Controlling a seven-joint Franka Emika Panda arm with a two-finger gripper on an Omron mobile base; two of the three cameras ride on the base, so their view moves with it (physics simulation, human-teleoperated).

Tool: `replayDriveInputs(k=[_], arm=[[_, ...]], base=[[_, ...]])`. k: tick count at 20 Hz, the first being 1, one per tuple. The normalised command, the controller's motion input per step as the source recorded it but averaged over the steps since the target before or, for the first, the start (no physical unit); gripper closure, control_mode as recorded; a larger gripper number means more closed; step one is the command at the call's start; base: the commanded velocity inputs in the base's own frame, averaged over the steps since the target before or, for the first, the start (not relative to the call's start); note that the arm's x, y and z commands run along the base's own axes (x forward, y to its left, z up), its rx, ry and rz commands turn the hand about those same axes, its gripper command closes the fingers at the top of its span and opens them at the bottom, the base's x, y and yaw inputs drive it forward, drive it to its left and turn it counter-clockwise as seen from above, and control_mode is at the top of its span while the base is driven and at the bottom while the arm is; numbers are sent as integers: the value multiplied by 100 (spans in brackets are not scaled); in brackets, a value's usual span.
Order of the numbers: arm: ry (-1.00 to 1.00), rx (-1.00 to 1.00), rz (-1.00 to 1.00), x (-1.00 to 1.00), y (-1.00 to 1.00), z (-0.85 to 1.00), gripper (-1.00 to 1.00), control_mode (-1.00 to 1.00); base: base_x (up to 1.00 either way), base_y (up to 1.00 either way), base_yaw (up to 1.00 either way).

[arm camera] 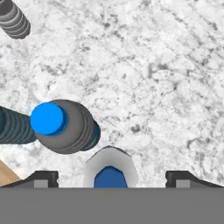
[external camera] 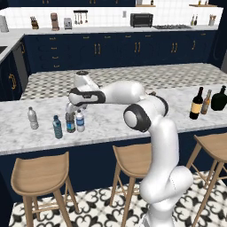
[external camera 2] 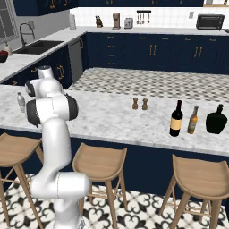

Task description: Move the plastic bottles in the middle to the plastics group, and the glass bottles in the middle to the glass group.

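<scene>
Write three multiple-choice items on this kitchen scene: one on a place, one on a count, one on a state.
1. Where does the wine bottle stand?
A in the sink; B beside the amber bottle; C on a stool.
2. How many small water bottles stand on the counter?
A two; B four; C six.
3. The claw is:
A shut on the wine bottle; B shut on a stool; C open.

1 B: they stand side by side.
2 B: four stand together under the arm.
3 C: its fingertips stand wide apart above the whitish bottle.

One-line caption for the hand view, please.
Open pincer looks straight down on the whitish bottle, the dark grey bottle beside it on the marble counter.
</scene>
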Motion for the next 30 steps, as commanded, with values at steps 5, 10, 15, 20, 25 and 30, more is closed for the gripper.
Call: replayDriveInputs(k=[5, 10, 15, 20, 25, 30], arm=[[-1, 1, 0, -21, -7, 72, -100, -100], [-1, 0, 0, -69, -67, 35, -100, -100], [1, -4, -3, -70, -81, 3, -100, -100], [0, -8, -8, -75, -87, -1, -100, -100], [0, -8, -5, -78, -92, -5, -100, -100], [0, -5, -10, -74, -91, -3, -100, -100]], base=[[0, 0, 0], [0, 0, 0], [0, 0, 0], [0, 0, 0], [0, 0, 0], [0, 0, 0]])
